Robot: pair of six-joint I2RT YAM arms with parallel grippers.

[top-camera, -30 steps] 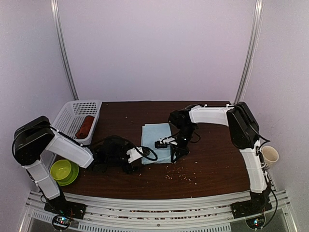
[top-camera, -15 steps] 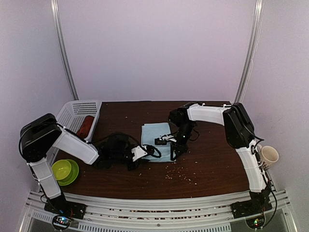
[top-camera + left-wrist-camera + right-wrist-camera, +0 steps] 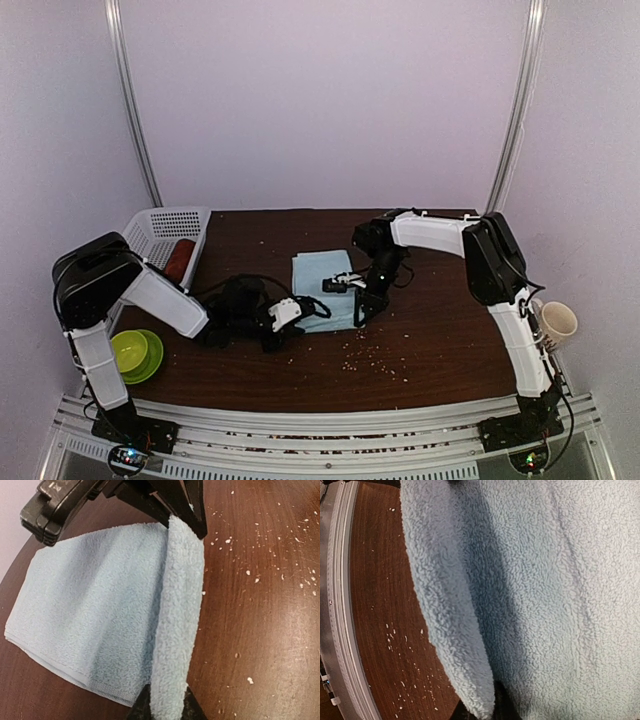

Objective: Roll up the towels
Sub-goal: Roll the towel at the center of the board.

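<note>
Raised fold of the light-blue towel point(image 3: 95, 605) spans from left hand point(image 3: 165, 707) to right hand point(image 3: 185, 515), each pinching one end.

The left arm point(image 3: 165, 300) lies low, reaching right, left gripper point(image 3: 295, 312) pinching the near end of the light-blue towel point(image 3: 318, 275)'s fold. The right arm point(image 3: 430, 232) arches in from the right, right gripper point(image 3: 357, 305) pointing down, clamping the far end.

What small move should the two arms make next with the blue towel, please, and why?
Probably both should carry the pinched edge over the flat part, starting the roll: the left gripper and right gripper each clamp one end of a raised edge of the light-blue towel, whose rest lies flat.
</note>
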